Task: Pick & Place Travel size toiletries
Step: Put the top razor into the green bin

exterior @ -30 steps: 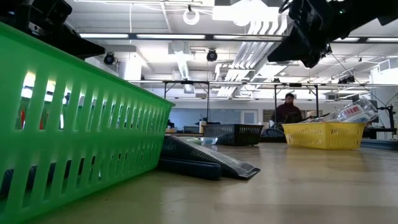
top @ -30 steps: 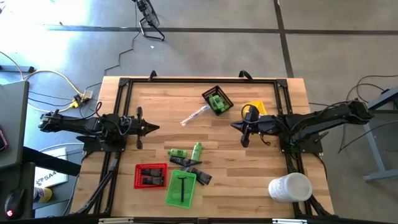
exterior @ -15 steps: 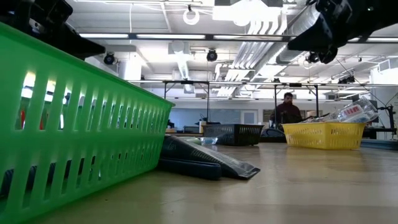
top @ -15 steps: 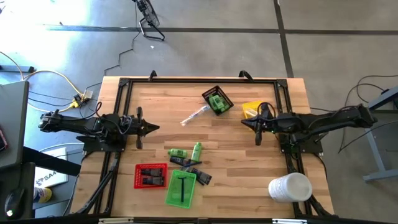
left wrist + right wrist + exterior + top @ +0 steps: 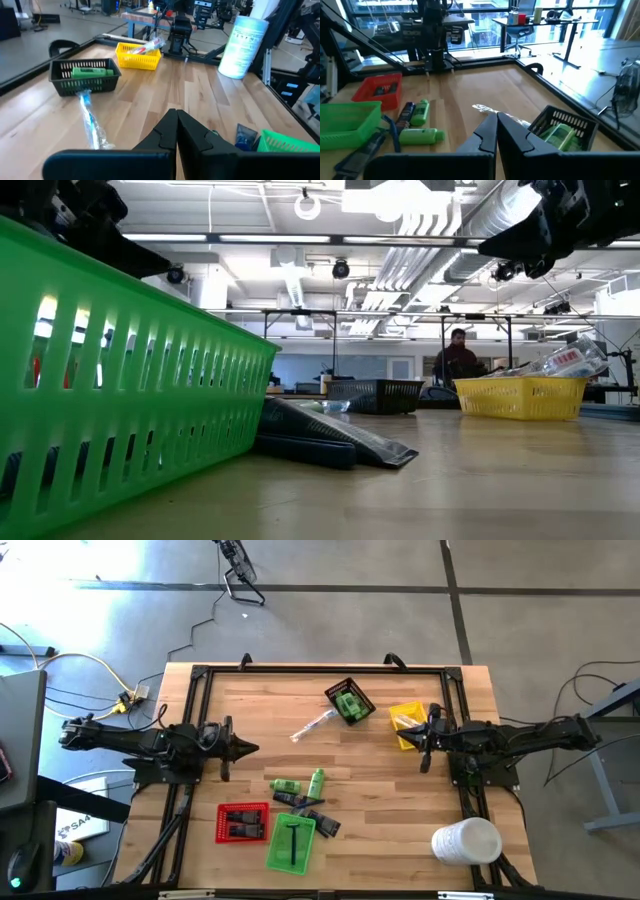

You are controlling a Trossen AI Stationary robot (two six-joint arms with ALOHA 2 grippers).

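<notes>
The left gripper (image 5: 248,748) hovers over the left part of the wooden table (image 5: 260,700), its fingers pressed together and holding nothing. The right gripper (image 5: 424,738) hangs at the right side, just beside the yellow tray (image 5: 404,716), also closed and empty.

The toiletries are spread over the middle and near part of the table. A long clear-wrapped stick (image 5: 313,725) lies on bare wood near the centre, its long axis slanting from the near left up toward the black tray (image 5: 350,702) at the far right; one end stops just short of that tray. The black tray holds green bottles (image 5: 349,705). In the yellow tray lies another clear-wrapped item (image 5: 148,46), resting tilted across the rim.

Nearer the front, two green bottles lie on their sides close together: one (image 5: 285,785) with its long axis running left to right, the other (image 5: 316,781) pointing away from the front edge, so the pair forms a rough corner. Just in front of them sits a small heap of dark flat packets (image 5: 305,810), lying at mixed angles beside the green tray (image 5: 275,852). That tray holds a thin dark piece (image 5: 293,842) lying lengthwise front to back. The red tray (image 5: 243,807), touching the green tray's left side, holds dark packets (image 5: 241,824) set side by side.

A big white cylinder (image 5: 466,841) stands at the near right corner.
</notes>
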